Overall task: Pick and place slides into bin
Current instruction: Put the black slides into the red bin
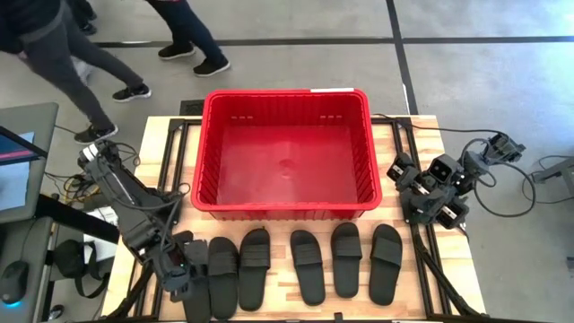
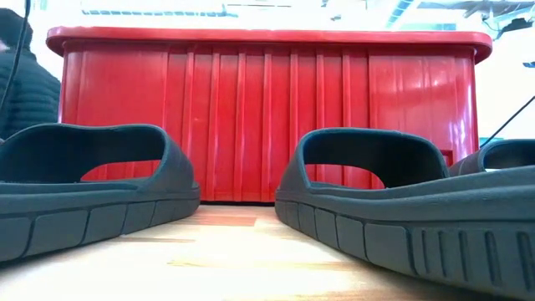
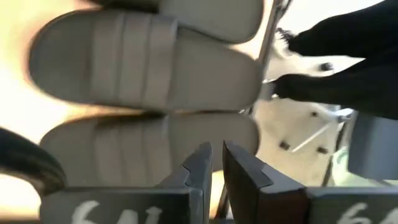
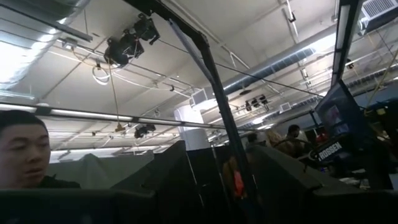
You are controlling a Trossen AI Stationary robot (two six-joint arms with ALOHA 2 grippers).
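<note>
Several black slides (image 1: 309, 267) lie side by side in a row along the table's near edge; two of them fill the low view (image 2: 393, 201). The red bin (image 1: 202, 152) stands behind them at the table's middle and shows in the low view (image 2: 267, 109) as a ribbed wall. My left gripper (image 1: 179, 269) is over the leftmost slide (image 1: 197, 292), with its fingers nearly together (image 3: 214, 165) over that slide's edge (image 3: 149, 140). My right gripper (image 1: 435, 208) waits at the table's right edge, pointing up at the ceiling, fingers apart (image 4: 227, 180). My left gripper stands over the leftmost slide's edge (image 3: 186, 134), coming from above and from the table's left; I cannot tell whether its fingers touch the slide. The slide lies flat on the table.
The bin's inside (image 1: 287, 161) holds nothing. People walk on the floor beyond the table's far left (image 1: 54, 54), and a person shows in the right wrist view (image 4: 22, 149). A screen (image 1: 18, 152) stands left of the table. Bare wood (image 1: 404, 144) lies right of the bin.
</note>
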